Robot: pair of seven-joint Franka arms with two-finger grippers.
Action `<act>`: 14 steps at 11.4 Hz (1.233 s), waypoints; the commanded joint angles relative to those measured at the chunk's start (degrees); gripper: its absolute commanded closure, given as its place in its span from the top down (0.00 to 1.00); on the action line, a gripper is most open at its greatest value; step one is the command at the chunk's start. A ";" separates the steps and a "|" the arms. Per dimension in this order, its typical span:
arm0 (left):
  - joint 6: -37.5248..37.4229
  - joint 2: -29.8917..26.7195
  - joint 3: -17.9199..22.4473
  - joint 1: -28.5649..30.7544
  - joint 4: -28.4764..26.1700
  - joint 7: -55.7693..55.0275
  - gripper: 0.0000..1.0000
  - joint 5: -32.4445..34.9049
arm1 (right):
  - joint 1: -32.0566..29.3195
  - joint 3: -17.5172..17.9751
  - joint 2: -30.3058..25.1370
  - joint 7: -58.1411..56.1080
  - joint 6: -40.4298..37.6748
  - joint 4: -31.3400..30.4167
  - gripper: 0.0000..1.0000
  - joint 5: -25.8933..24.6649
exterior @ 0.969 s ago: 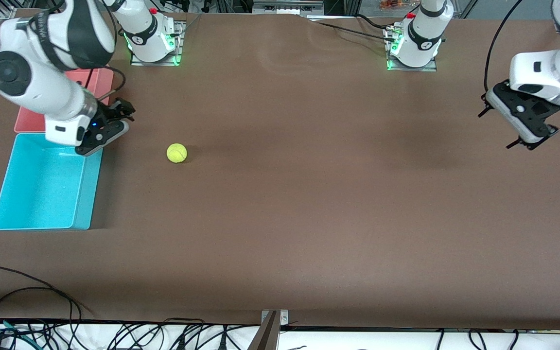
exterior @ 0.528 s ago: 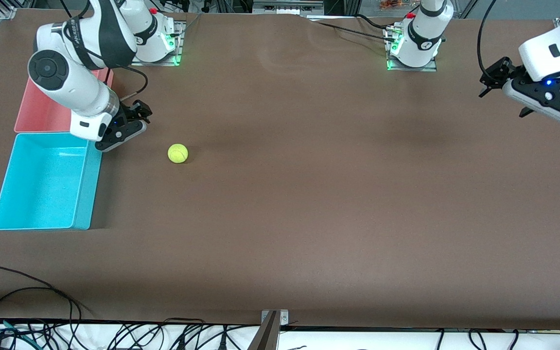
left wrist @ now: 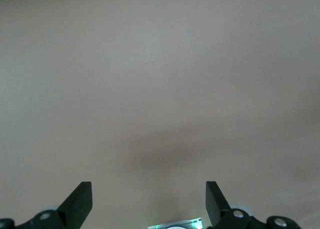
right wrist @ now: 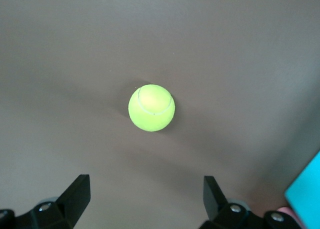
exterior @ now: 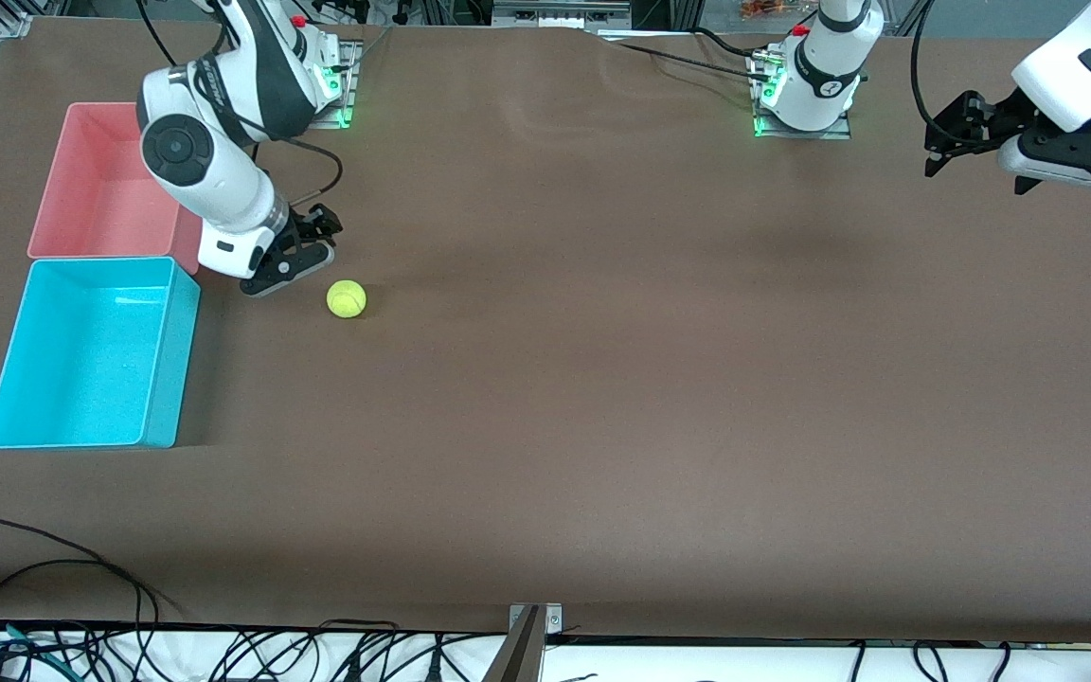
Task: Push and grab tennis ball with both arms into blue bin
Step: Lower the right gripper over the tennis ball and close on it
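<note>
No text can be read with any certainty; the right arm [exterior: 223, 142] carries a strip of dark lettering on its white link, possibly the maker's name, but the letters are too small to make out

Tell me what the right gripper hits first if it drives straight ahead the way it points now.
Most likely the tennis ball: it sits centred ahead of the open right gripper, with only bare table between them. Depth is hard to judge, so it might skim the top.
</note>
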 commanded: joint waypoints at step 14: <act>6.50 3.81 -1.65 4.53 2.29 -16.59 1.00 -4.21 | -0.50 -0.95 15.17 6.47 25.14 -5.95 1.00 -0.39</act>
